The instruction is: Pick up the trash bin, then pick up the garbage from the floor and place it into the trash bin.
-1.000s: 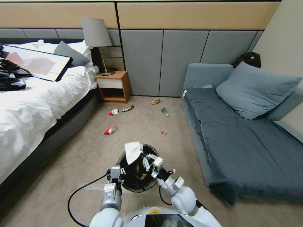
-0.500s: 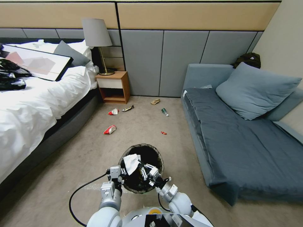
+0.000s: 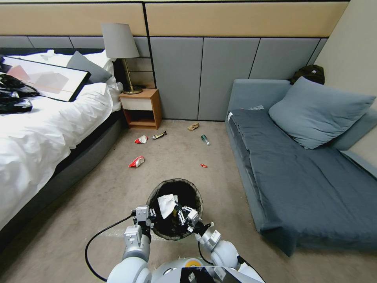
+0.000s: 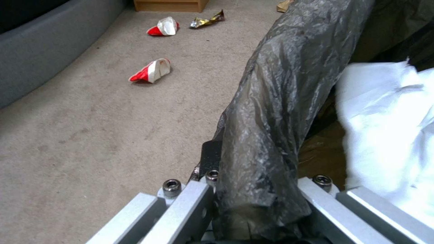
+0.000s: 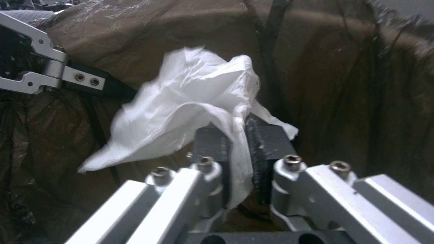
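The trash bin [image 3: 184,188], lined with a black bag, is held off the floor [image 3: 118,188] in front of me. My left gripper [image 3: 150,216] is shut on its near-left rim; the bagged rim [image 4: 271,101] runs between its fingers. My right gripper [image 3: 179,214] reaches into the bin's mouth, opening to let go of a crumpled white tissue [image 5: 190,101] still against its pads [image 5: 264,142]. The tissue [image 3: 166,204] hangs inside the rim. More garbage lies ahead: two red-and-white wrappers [image 3: 136,161] [image 3: 141,139], a dark foil wrapper [image 3: 159,135], brown paper [image 3: 193,126], a green bottle [image 3: 205,139] and a small red scrap [image 3: 203,165].
A bed [image 3: 43,129] with white bedding borders the left. A grey sofa [image 3: 298,173] borders the right. A wooden nightstand [image 3: 141,108] with a lamp stands at the far wall. Open floor lies between bed and sofa. A black cable [image 3: 98,239] loops by my left arm.
My right gripper has lowered the white tissue from above the bin's rim down into its mouth. The left gripper keeps its hold on the rim.
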`<state>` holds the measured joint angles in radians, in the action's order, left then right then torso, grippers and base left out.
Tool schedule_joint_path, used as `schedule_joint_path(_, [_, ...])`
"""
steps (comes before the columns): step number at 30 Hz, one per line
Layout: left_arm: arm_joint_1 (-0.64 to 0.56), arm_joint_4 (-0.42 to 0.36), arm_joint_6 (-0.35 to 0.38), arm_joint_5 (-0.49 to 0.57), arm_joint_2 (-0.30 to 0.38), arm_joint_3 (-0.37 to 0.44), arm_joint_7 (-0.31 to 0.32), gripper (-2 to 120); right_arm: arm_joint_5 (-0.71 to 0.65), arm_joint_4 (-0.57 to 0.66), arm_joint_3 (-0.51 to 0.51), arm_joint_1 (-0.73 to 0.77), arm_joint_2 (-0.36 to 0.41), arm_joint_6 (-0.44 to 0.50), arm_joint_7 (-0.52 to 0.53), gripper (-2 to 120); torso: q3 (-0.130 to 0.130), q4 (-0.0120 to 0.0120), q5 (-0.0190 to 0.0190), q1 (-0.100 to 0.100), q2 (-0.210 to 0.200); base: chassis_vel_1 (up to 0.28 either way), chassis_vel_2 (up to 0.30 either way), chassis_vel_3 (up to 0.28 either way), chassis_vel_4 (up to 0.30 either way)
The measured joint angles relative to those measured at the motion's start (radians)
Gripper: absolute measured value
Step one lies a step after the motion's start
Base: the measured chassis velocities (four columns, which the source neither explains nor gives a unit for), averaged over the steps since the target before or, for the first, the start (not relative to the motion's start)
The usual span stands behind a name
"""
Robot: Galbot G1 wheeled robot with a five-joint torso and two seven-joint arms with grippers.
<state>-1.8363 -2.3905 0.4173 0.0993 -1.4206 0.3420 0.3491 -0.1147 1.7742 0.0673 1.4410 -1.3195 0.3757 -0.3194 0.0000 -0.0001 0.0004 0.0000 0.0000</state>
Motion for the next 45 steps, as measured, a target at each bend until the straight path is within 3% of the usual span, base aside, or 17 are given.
schedule_joint_path(21, [0.007, -0.004, 0.007, 0.009, 0.002, -0.004, -0.001, 1, 0.001, 0.000, 0.028, 0.003, 0.008, 0.003, -0.018, 98, 0.000, 0.0001, -0.0004, 0.000, 0.000, 0.000, 0.000, 0.000, 0.000])
schedule_joint_path(45, [-0.002, -0.009, 0.003, 0.001, 0.002, -0.010, -0.005, 1, 0.019, 0.036, 0.066, 0.025, 0.033, -0.031, 0.029, 100, 0.000, 0.0000, -0.0004, 0.000, 0.000, 0.000, 0.000, 0.000, 0.000])
